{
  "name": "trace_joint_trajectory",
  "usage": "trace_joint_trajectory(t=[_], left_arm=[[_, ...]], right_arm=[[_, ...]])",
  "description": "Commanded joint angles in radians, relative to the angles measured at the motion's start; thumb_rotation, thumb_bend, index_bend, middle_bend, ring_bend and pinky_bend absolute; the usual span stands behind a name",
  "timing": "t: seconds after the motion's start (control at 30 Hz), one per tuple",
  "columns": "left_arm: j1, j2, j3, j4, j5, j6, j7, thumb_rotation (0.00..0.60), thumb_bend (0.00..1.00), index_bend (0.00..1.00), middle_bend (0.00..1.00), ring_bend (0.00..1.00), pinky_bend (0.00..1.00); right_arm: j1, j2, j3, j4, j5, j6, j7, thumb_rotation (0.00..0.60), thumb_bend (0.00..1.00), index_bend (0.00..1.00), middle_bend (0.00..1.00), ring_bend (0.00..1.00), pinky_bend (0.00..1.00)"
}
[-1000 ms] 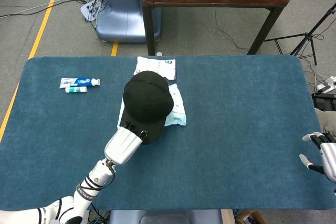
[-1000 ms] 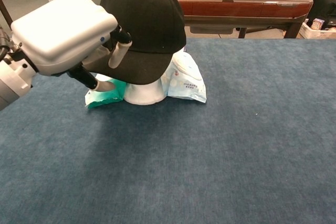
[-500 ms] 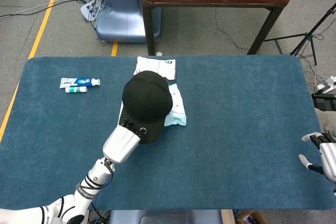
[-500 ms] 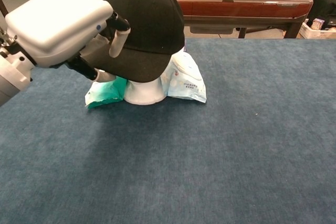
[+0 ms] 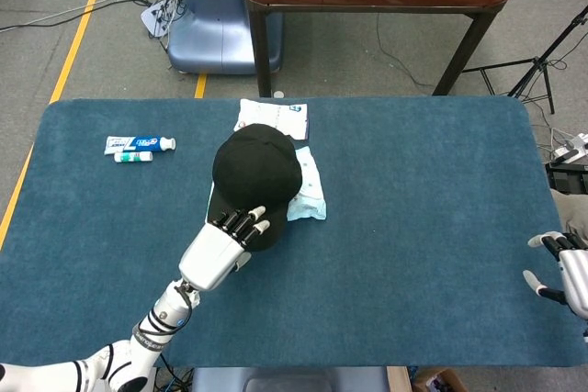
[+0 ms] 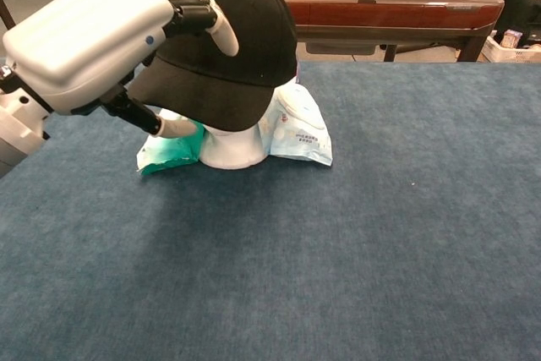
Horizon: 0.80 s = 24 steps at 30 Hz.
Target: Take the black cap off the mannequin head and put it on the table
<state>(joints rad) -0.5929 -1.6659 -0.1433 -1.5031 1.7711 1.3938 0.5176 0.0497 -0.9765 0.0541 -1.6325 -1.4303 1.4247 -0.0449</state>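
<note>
Compared with a second ago, the left hand (image 6: 84, 40) is sitting slightly higher on the black cap (image 6: 232, 35), and its fingers (image 6: 221, 30), which were curled against the brim, are now lying spread over the crown while the thumb is hooking under the brim edge; the brim looks lifted a little at that side. So the hand is opening across the cap, not pinching the brim between thumb and fingers. The cap is sitting on the white mannequin head (image 6: 228, 148), which is standing on the blue table (image 5: 423, 227) among plastic packets (image 6: 300, 128), left of centre. In the head view its long axis is running from the far crown to the near brim, with the brim pointing toward the robot and slightly left. Being soft cloth with a stiffer brim, the cap is probably light and floppy, so the brim is the sensible place to grip. The right hand (image 5: 562, 271) is resting at the near right table edge, fingers apart, holding nothing.
</note>
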Motion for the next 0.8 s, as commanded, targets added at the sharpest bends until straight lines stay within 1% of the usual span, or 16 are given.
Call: trace_joint_trajectory(t=[0.03,0.07,0.17,0.3,0.4,0.6,0.8], left_arm=[[-0.008,0.000,0.009,0.015,0.014,0.004,-0.031,0.600,0.00,0.39,0.15,0.12,0.44],[-0.010,-0.002,0.010,0.021,0.020,0.008,-0.038,0.600,0.00,0.41,0.14,0.10,0.41],[-0.014,-0.011,0.011,0.039,0.032,0.023,-0.061,0.600,0.00,0.45,0.13,0.09,0.38],[-0.016,-0.020,0.011,0.064,0.042,0.040,-0.077,0.600,0.00,0.45,0.13,0.09,0.37],[-0.016,-0.021,0.014,0.082,0.048,0.044,-0.068,0.600,0.00,0.43,0.13,0.09,0.36],[-0.022,-0.039,0.011,0.122,0.065,0.059,-0.043,0.600,0.00,0.34,0.12,0.08,0.34],[-0.034,-0.071,-0.005,0.155,0.064,0.070,-0.028,0.600,0.00,0.33,0.12,0.08,0.34]], right_arm=[[0.000,0.000,0.000,0.000,0.000,-0.001,0.001,0.600,0.25,0.40,0.37,0.30,0.57],[0.000,0.000,0.000,0.000,0.000,-0.001,0.001,0.600,0.25,0.40,0.37,0.30,0.57],[0.001,0.000,0.000,0.001,0.001,-0.002,0.001,0.600,0.25,0.40,0.37,0.30,0.57],[0.001,0.000,0.000,0.001,0.001,-0.002,0.001,0.600,0.25,0.40,0.37,0.30,0.57],[0.000,0.000,0.000,0.001,0.000,-0.001,0.000,0.600,0.25,0.40,0.37,0.30,0.57],[0.002,-0.001,0.000,0.000,0.002,-0.004,-0.002,0.600,0.25,0.40,0.37,0.30,0.57],[0.001,0.000,0.000,0.000,0.002,-0.003,-0.001,0.600,0.25,0.40,0.37,0.30,0.57]])
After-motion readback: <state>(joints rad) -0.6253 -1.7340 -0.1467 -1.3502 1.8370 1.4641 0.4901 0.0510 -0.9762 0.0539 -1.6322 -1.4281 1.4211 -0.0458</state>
